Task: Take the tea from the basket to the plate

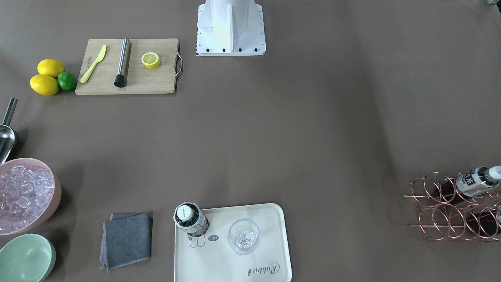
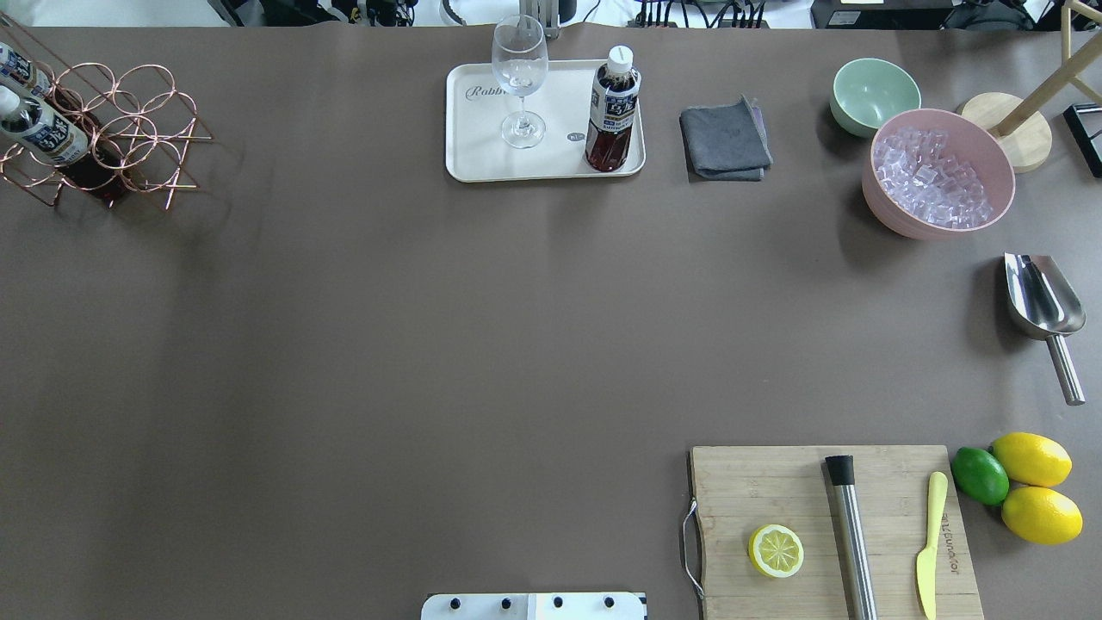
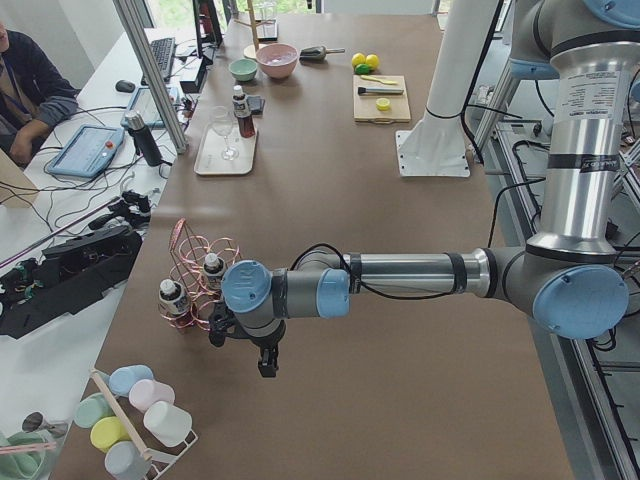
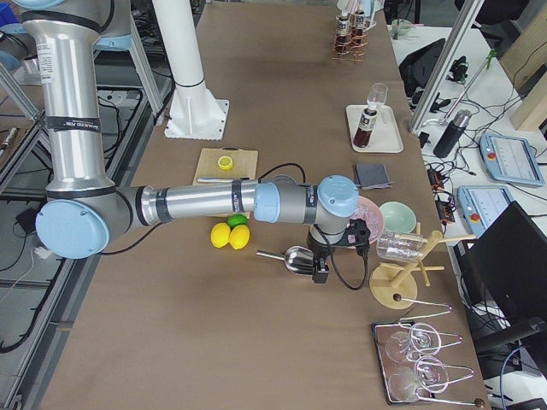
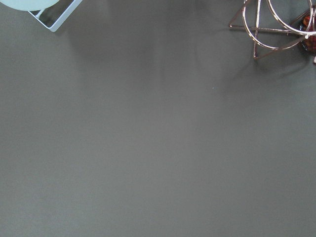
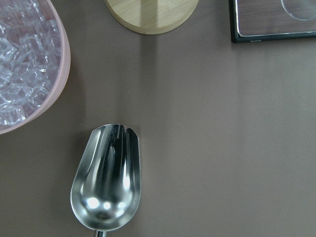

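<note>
Brown table [image 2: 430,344] bears dark, white-capped tea [image 2: 612,112] upright on plate [image 2: 482,164].

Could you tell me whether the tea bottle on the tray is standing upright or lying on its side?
Upright: the tea bottle stands on the plate, base down, white cap on top.

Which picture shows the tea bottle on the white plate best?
The overhead exterior view: the tea bottle stands whole on the plate, label showing. The front-facing view shows mostly its top; both side views show it tiny; the wrist cameras miss it.
</note>
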